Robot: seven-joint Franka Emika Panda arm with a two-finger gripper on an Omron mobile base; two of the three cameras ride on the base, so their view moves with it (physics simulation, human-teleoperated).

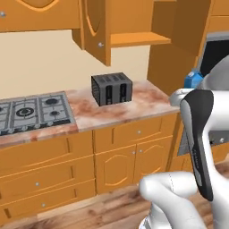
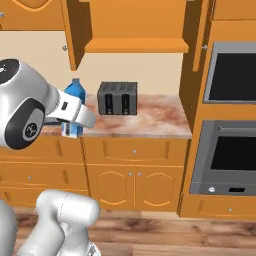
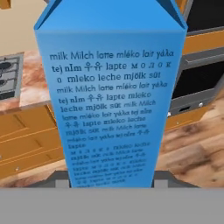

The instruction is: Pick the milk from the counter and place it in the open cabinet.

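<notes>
**Milk carton clamped in the gripper, off the counter**

Blue carton first: the milk (image 3: 111,96) stands close before the hand camera, upright between the gripper (image 3: 111,181) fingers, whose dark tips show at either side of its base. The gripper is clenched on the carton. Its face carries rows of dark lettering repeating the word for milk in many languages: "milk Milch latte mléko lait", "lapte", "mleko leche mjölk süt", shrinking line by line until the lowest rows are too small to read. No brand name can be made out.

From the right base view the milk (image 2: 75,107) sits at the end of the white arm, in front of the left part of the counter (image 2: 150,122); whether it hangs over the edge or just before it cannot be told. From the left base view only its gabled top (image 1: 193,79) peeks out behind the arm.

On the reddish marbled counter stands a dark toaster (image 1: 112,88), right of a gas hob (image 1: 31,112). Above the toaster the open cabinet (image 1: 134,39) shows a plain orange shelf, its arched door (image 1: 96,29) swung out at the left. A built-in oven (image 2: 230,155) fills the tall unit at the far right.
</notes>
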